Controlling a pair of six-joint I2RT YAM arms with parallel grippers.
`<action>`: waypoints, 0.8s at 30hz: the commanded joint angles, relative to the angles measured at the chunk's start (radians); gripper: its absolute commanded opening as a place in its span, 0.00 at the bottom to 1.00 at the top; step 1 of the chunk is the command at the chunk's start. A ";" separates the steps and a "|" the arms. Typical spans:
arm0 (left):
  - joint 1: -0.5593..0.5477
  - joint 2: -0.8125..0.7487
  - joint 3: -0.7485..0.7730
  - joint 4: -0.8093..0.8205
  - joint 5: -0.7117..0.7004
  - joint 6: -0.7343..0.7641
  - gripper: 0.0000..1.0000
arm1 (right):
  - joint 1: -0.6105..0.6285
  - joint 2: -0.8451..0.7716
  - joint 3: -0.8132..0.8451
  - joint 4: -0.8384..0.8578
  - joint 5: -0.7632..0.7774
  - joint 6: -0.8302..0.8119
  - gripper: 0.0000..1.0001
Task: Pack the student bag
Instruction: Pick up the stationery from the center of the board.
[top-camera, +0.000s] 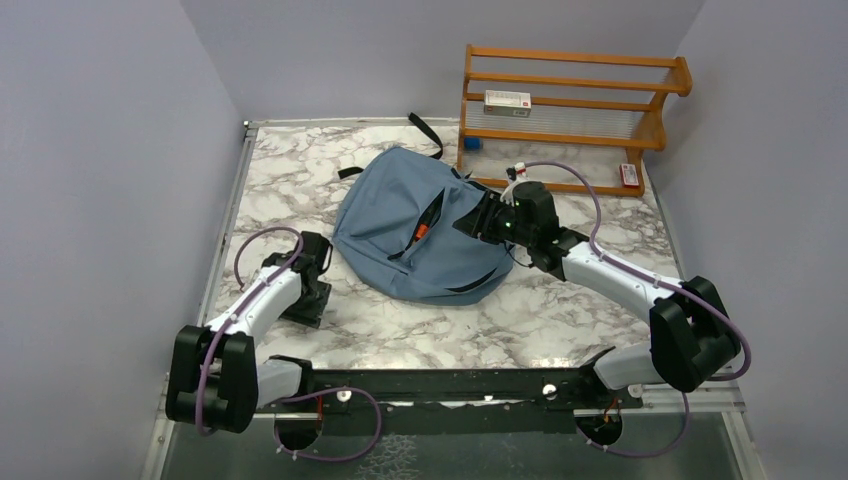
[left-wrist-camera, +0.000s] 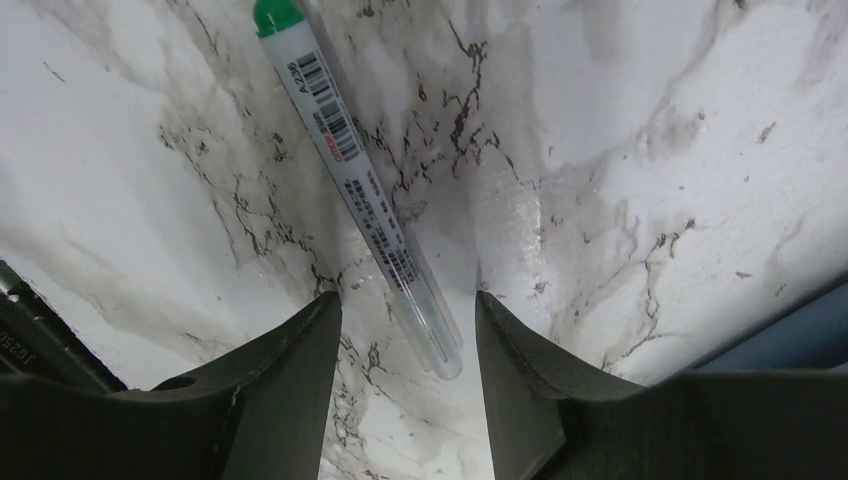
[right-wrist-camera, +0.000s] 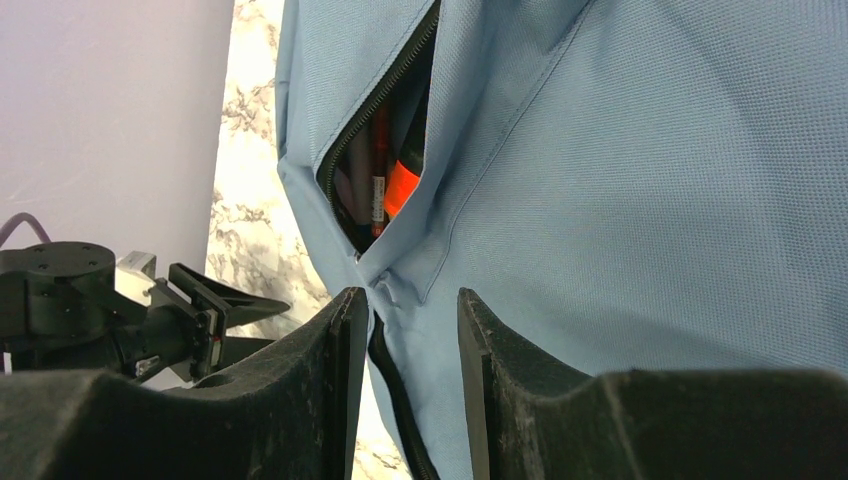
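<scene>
student bag on the marble, one gripper at its pocket, one over a pen

student bag (top-camera: 420, 235) lies flat in the middle of the marble table (top-camera: 560, 310), dusty blue, with a black strap (top-camera: 428, 130) trailing off its far side toward the back wall. its front pocket zipper (right-wrist-camera: 385, 95) stands open in a slanted slit, and an orange item (right-wrist-camera: 400, 185) shows inside next to darker things that are too shaded to name.

the right gripper (right-wrist-camera: 410, 300) sits at the bag's right side, just beside the lower end of that slit. its fingers stand narrow with a bunched fold of blue fabric and a strip of dark trim seen through the gap between them, and it is holding nothing.

the left gripper (left-wrist-camera: 408, 300) points down at the table to the left of the bag, apart from it. its jaws stand open, one on each side of a pen (left-wrist-camera: 360, 190) that lies flat on the marble. the pen has a pale barrel with a barcode label and a green cap, and its clear end lies between the fingers with bare marble showing on both sides. neither finger touches it.

a wooden rack (top-camera: 570, 110) stands at the far right, behind the bag, with a white box (top-camera: 507, 100) on one shelf.
</scene>
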 joint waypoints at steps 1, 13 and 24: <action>0.036 0.003 -0.008 0.002 0.000 0.007 0.53 | -0.001 0.002 0.024 0.001 0.019 0.008 0.43; 0.066 0.095 0.016 0.022 -0.018 0.064 0.37 | -0.001 0.009 0.029 0.004 0.008 0.006 0.43; 0.082 0.101 0.045 0.081 -0.037 0.107 0.00 | -0.001 -0.008 0.021 -0.009 0.018 0.006 0.43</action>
